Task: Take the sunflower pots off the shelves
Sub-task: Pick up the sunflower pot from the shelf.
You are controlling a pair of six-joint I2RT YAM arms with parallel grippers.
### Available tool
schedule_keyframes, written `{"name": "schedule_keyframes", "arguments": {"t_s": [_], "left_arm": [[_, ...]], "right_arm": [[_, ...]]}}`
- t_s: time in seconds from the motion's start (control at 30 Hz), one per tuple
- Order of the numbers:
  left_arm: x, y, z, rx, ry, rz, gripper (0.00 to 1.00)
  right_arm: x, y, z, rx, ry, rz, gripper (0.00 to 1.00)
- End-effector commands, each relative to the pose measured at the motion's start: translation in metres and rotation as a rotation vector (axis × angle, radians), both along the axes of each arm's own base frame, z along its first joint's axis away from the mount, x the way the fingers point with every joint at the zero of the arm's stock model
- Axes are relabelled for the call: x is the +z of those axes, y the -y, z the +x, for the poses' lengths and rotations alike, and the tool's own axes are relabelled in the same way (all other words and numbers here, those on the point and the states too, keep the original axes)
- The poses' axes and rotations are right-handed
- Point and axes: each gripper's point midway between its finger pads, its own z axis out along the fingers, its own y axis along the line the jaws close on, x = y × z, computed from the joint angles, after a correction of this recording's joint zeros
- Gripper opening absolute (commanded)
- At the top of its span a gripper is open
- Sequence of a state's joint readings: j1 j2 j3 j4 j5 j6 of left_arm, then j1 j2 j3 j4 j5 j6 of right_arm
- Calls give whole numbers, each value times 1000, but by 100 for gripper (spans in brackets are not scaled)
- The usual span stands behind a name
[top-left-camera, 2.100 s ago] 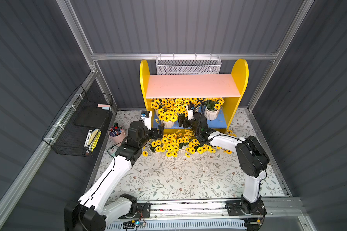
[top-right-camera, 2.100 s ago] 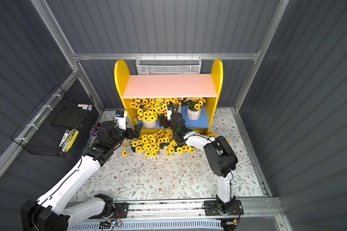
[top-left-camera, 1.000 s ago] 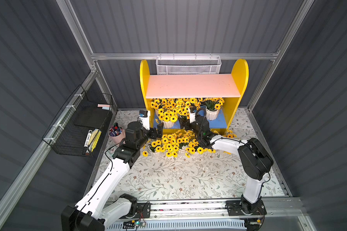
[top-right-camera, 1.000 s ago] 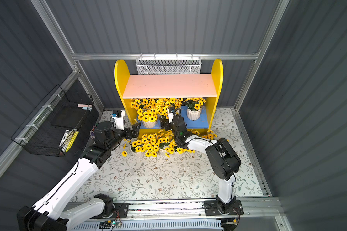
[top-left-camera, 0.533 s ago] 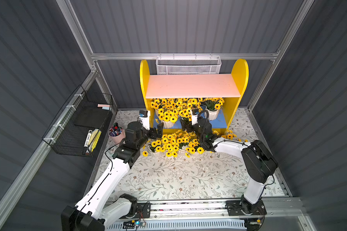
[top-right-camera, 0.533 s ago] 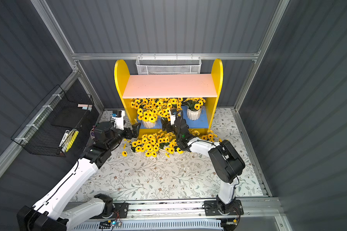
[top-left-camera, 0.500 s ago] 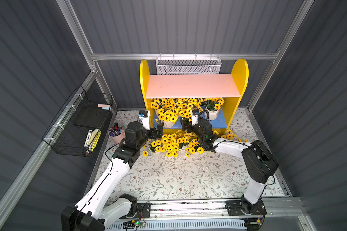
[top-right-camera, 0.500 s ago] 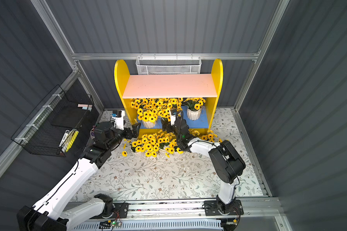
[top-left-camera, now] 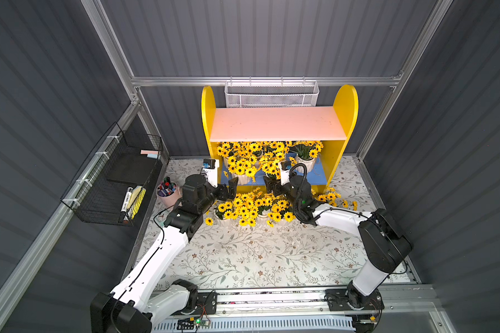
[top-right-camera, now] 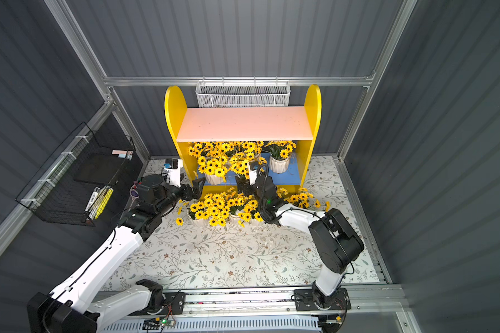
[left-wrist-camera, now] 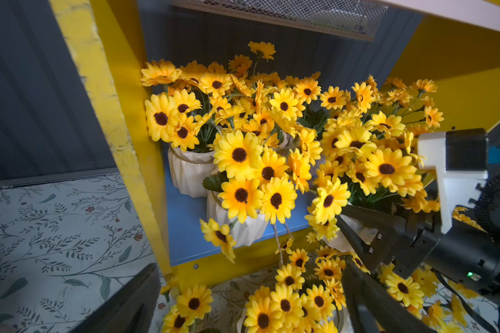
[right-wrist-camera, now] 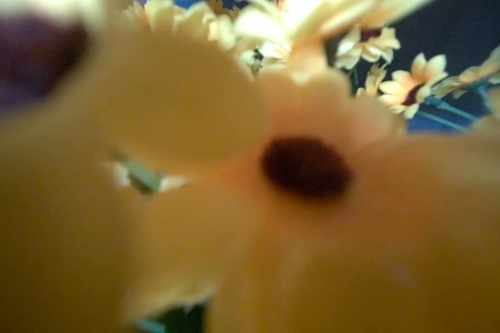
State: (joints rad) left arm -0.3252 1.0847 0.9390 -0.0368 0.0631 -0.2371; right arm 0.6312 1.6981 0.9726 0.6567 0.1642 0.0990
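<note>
We note left claw (top-left-camera: 228,188) spread, empty, beside yellow wooden two-tier shelves (top-left-camera: 345,115). Of white ribbed sunflower pots (left-wrist-camera: 248,230), several on blue lower board (left-wrist-camera: 185,225), others already on floral worktop (top-left-camera: 257,253). Then right claw (top-left-camera: 269,184) clenched around front pot (left-wrist-camera: 364,233), drawing it out; we reckon next: set down, let go.

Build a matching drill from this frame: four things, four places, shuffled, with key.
Things:
1. pink cup
2. white mesh basket
3. black wire rack
4. lower board

Places:
A. mounted high at the back, behind the shelves
B. hanging on the left wall
C. on the table, left of the shelves
D. under sunflower pots

Pairs: 1-C, 2-A, 3-B, 4-D
</note>
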Motion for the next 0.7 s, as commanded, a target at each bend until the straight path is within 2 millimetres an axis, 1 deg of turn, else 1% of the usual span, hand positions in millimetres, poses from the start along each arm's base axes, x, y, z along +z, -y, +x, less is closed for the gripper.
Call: {"name": "schedule_keyframes", "arguments": {"t_s": [0.0, 0.1, 0.33, 0.5, 0.67], "left_arm": [[12, 4, 3, -19, 34, -11, 99], [11, 5, 3, -25, 34, -11, 99], [9, 8, 4, -38, 28, -13, 99], [8, 9, 4, -45, 26, -14, 99], [8, 9, 4, -45, 24, -14, 99]], "right_arm": [[47, 1, -5, 8, 123, 64, 25], [49, 2, -10, 18, 127, 62, 25], [59, 13, -17, -6, 150, 59, 25], [65, 11, -25, 29, 147, 64, 24], [70, 7, -38, 58, 146, 62, 23]]}}
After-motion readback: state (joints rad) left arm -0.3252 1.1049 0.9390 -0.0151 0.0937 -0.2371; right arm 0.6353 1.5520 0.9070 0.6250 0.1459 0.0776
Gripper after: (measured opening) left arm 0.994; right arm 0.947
